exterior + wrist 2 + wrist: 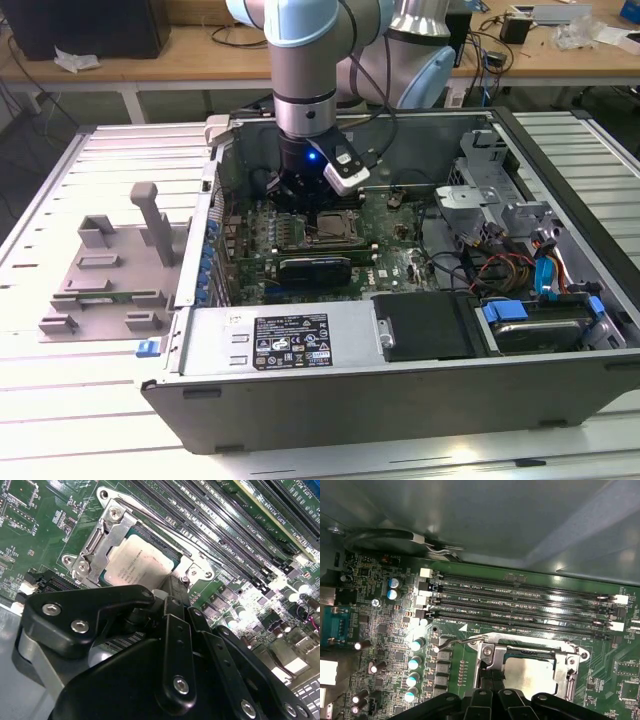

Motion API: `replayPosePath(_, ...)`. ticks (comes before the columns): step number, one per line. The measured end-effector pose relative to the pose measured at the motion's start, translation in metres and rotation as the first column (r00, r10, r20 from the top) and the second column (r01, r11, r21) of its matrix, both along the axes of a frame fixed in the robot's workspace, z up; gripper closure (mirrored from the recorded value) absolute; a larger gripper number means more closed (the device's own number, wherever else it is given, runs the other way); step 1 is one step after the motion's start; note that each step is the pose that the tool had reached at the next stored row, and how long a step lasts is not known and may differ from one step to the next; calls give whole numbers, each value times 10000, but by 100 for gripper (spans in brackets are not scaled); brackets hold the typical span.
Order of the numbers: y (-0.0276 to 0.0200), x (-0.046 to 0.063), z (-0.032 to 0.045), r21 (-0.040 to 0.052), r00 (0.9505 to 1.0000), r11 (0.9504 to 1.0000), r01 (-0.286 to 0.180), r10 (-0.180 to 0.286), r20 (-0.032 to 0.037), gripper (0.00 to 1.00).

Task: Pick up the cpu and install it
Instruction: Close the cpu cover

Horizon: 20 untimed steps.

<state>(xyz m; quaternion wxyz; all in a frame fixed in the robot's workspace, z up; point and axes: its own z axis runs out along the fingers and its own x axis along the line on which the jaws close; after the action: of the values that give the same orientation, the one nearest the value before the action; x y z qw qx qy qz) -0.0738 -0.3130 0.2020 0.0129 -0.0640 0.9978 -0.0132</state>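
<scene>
While the arm point(305, 70) reaches down into the open computer case point(400, 400), the gripper point(172, 586) hangs right over the processor socket point(97, 547). Exterior view: the socket area is at about 10 o'clock from the middle of the case, on the green motherboard point(400, 262).

The cpu point(135, 560) lies flat inside the socket with its silver top facing up. The socket's metal frame lies around it on all sides. A thin wire lever point(455, 641) runs along one side of the frame.

Gripper state: the two black fingers point(489, 676) are pressed together side by side, with nothing seen between them. In both wrist views the tips come down at one edge of the cpu. Cannot tell if they touch the chip or sit just above it. The cpu is not lifted or tilted.

The long memory slots point(520, 605) run parallel just beside the socket. A row of small round capacitors point(414, 662) sits near the lever end.

Exterior view: a grey fixture plate point(105, 285) with upright blocks lies on the slatted table point(60, 420), at 9 o'clock from the case and apart from it. A grey box with a label point(290, 340) sits inside the case at about 7 o'clock. Metal drive bays point(520, 220) and coloured cables are at 3 o'clock. A wooden bench point(180, 55) runs behind at 12 o'clock.
</scene>
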Motion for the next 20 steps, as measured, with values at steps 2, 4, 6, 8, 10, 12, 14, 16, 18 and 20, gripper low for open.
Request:
replayPosePath(2,0,0,0,0,10000,10000,0,0,0,89)
replayPosePath(4,1,1,3,3,10000,10000,0,0,3,89)
replayPosePath(6,1,1,11,6,10000,10000,0,0,5,89)
replayPosePath(8,1,1,27,5,10000,10000,1,-1,3,89)
replayPosePath(10,0,0,51,2,10000,10000,1,-1,2,89)
replayPosePath(12,0,0,90,1,10000,10000,0,0,1,89)
replayPosePath(14,0,0,121,1,10000,10000,0,0,1,89)
replayPosePath(16,0,0,170,1,10000,10000,0,0,1,89)
replayPosePath(18,0,0,231,1,10000,10000,0,0,1,89)
replayPosePath(20,0,0,289,1,10000,10000,0,0,1,89)
